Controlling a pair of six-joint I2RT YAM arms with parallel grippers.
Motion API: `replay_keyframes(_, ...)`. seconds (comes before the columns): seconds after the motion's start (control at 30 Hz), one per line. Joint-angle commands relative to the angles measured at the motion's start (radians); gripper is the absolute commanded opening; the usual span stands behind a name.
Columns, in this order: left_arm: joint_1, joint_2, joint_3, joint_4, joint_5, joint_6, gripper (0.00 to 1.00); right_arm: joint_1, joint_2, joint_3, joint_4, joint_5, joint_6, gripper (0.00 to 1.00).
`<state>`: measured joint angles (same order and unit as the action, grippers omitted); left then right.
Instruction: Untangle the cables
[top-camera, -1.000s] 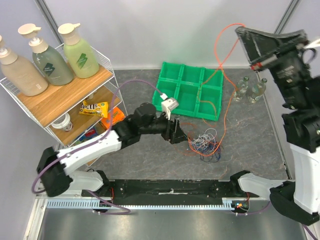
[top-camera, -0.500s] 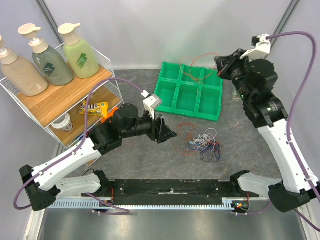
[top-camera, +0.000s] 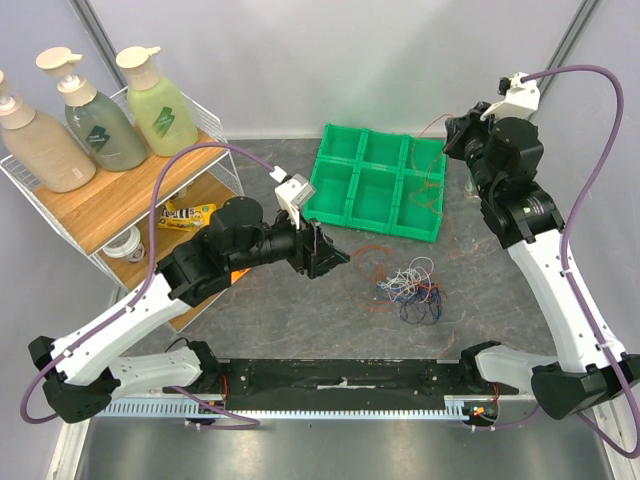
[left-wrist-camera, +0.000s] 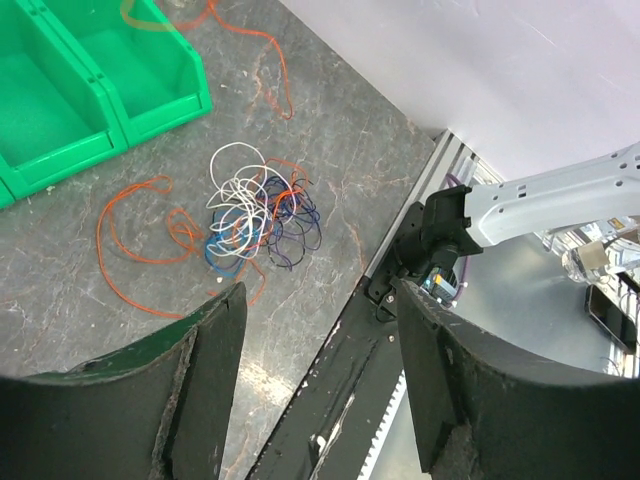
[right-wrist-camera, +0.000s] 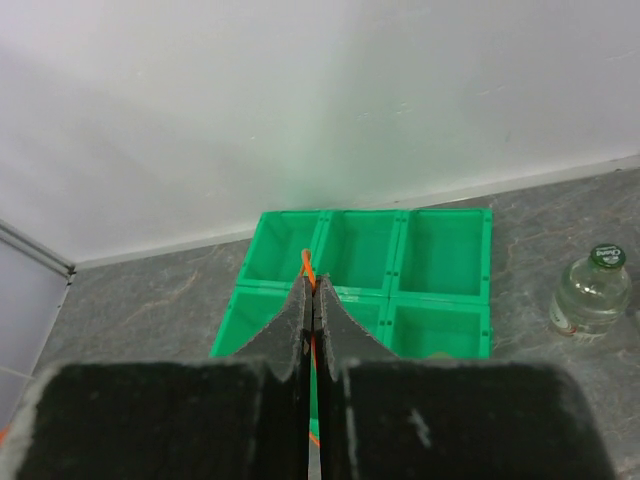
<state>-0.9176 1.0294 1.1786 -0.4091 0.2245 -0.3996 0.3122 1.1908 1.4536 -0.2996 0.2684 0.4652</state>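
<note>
Right pincer (right-wrist-camera: 312, 292) pressed together on the orange-red cable (right-wrist-camera: 308, 264), thin strand pinched between the two pads, raised over the far right part of the green tray (top-camera: 372, 226). From there, strand drooping down across the tray's right-hand compartments toward the table (top-camera: 290, 315).

Left pincer (left-wrist-camera: 320, 290) with fingers spread wide, nothing between them, hanging above the table to the left of the heap and near the tray's front wall.

Other cables (top-camera: 410, 284) bunched in a small knot of white, blue, black and orange-red on the table, in front of the tray and apart from it. Orange-red loop (left-wrist-camera: 130, 232) flat on the table, beside the knot on its left; cannot tell whether part of the pinched strand.

Clear bottle (right-wrist-camera: 590, 292) upright just beside the tray's right edge. Wire shelf (top-camera: 130, 200) with three pump bottles on top, at the far left.
</note>
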Motion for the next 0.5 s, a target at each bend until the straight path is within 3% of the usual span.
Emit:
replay_keyframes(0.0, 0.003, 0.017, 0.058, -0.008, 0.002, 0.057, 0.68, -0.018, 0.016, -0.01, 0.065, 0.011, -0.023, 0.0)
replay_keyframes(0.47, 0.002, 0.032, 0.101, -0.048, -0.007, 0.087, 0.68, -0.048, 0.119, -0.033, 0.155, 0.052, -0.014, 0.0)
